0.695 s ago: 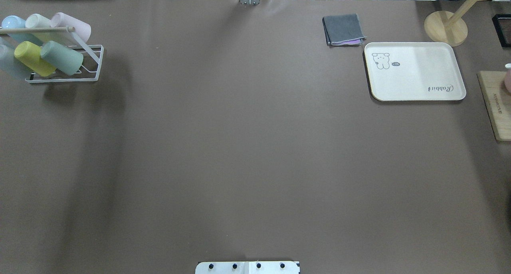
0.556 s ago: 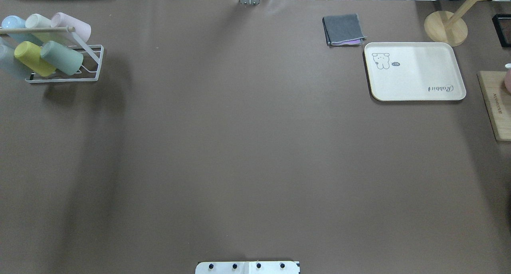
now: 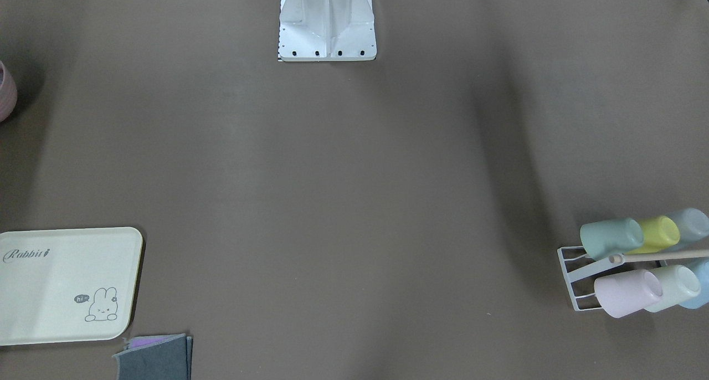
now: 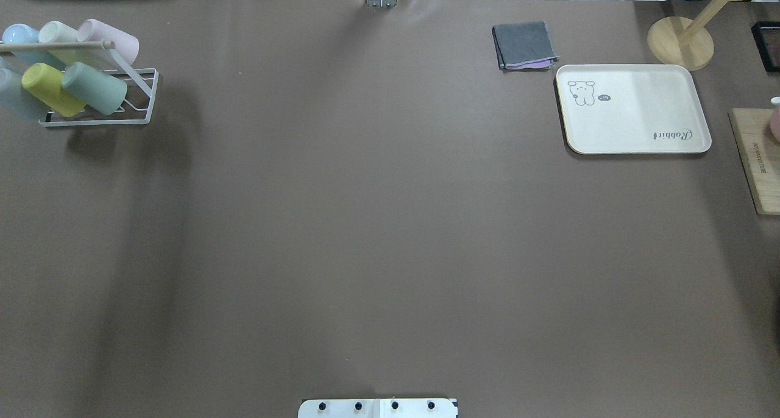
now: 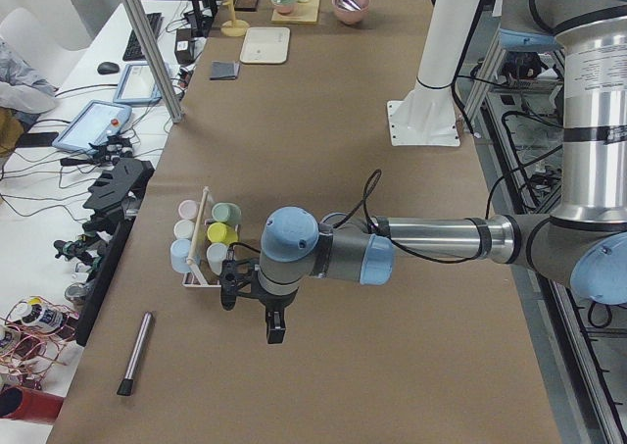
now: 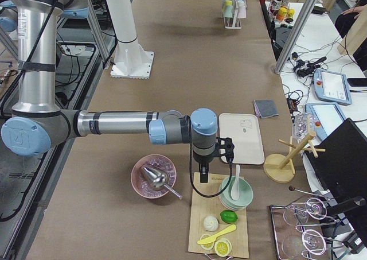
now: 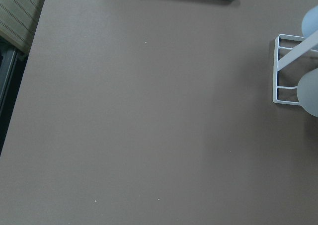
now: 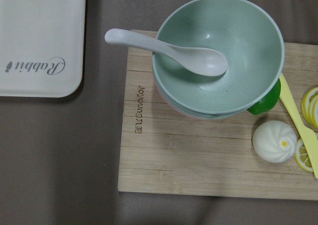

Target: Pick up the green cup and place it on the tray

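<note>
Our green cup [image 4: 94, 88] lies in the rack [image 4: 94, 123], far from the tray [image 4: 646, 110]. Is our left end effector [image 5: 276, 330] or right end effector [image 6: 203, 177] spread? We cannot tell.

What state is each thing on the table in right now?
green cup, lying tilted on the rack, not held.
tray, lying flat, nothing on it.
cloth, folded.
green bowl, upright, spoon inside.
left gripper, near the rack; open or shut unclear.
right gripper, near the board; open or shut unclear.
</note>
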